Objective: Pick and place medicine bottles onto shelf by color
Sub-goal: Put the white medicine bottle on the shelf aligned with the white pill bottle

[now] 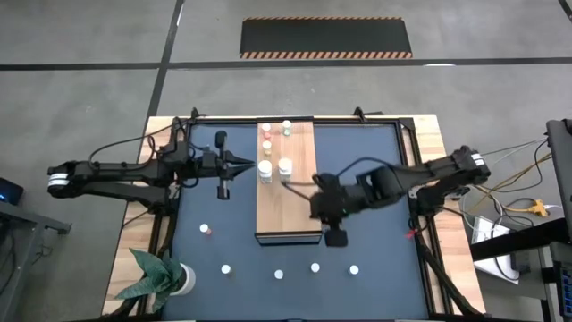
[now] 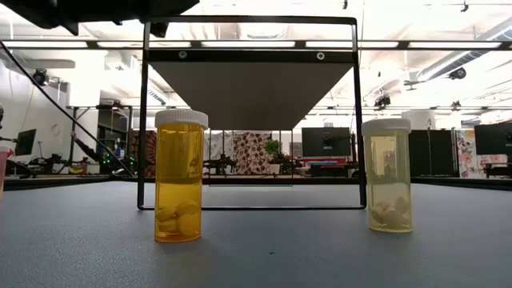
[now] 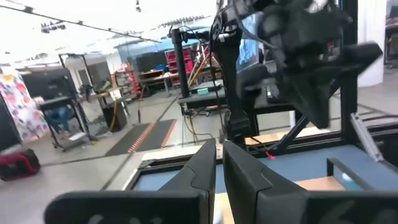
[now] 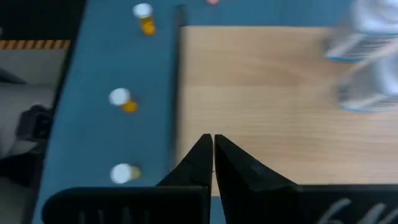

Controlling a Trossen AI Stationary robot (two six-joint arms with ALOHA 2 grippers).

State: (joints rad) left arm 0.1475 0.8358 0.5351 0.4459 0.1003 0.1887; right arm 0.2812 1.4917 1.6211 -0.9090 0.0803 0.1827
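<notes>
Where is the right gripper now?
In the high view the right gripper hovers over the shelf at its right edge, fingers shut, short of the two big white bottles. The left gripper waits beside them.

Dark-matted table (image 1: 375, 179), wooden shelf (image 1: 290, 210), scattered medicine bottles (image 1: 315, 266), potted plant (image 1: 161, 277)

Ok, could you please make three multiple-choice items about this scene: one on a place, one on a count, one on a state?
1. The right gripper hangs above: A) the wooden shelf B) a sink C) a basket.
2. Medicine bottles on the dark mat, off the shelf: A) two B) five C) nine.
3. The orange bottle in the low view: A) lies down B) stands capped C) stands open.
A: wood shows under its shut fingertips. B: five white caps dot the mat. B: its white cap is on.
</notes>
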